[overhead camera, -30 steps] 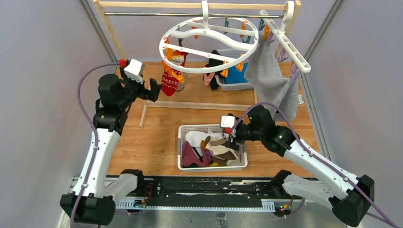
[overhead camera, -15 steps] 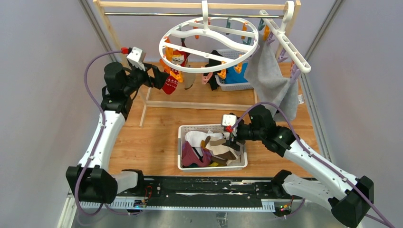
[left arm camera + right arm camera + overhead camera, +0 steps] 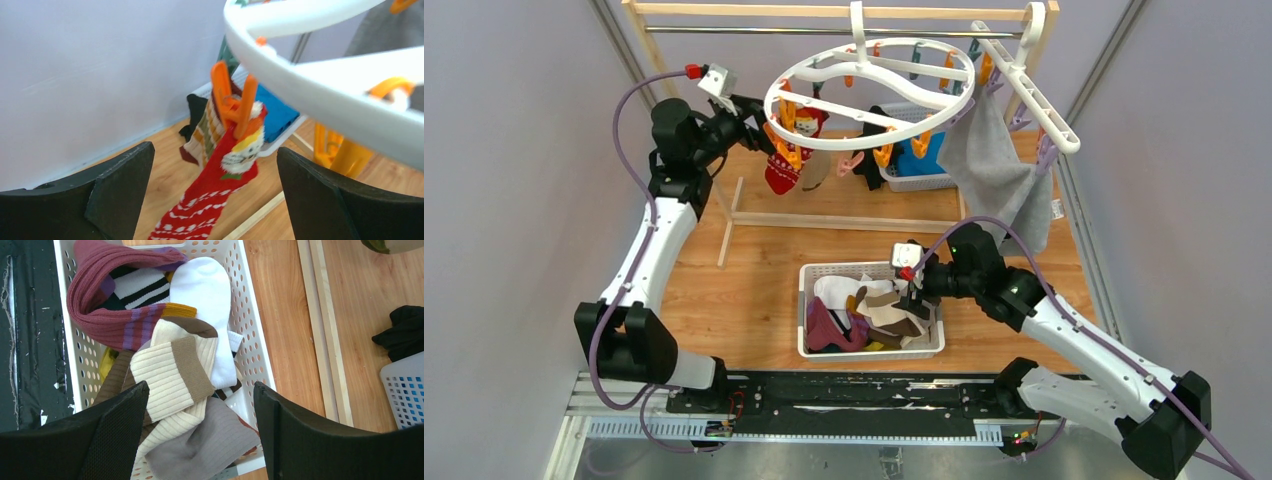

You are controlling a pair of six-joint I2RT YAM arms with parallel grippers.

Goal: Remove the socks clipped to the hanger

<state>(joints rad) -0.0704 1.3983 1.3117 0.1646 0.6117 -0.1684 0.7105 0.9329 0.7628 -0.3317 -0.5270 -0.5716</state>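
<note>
Red sock (image 3: 207, 202), left end effector (image 3: 215, 162) wide, empty

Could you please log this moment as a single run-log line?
left claw: open, facing red sock on hanger clip | right claw: open, empty, over basket | basket: several socks

Wooden table (image 3: 754, 290) fills mid-frame in the top view. Low centre: white perforated basket (image 3: 803, 300) sits on it, close to the near edge. Upper centre: second pale basket (image 3: 921, 184) on the wood, black cloth (image 3: 402, 335) just beside it. Between the two baskets a base rail (image 3: 844, 221) lies flat, running left to right; a shorter rail meets it at the left end.
</note>
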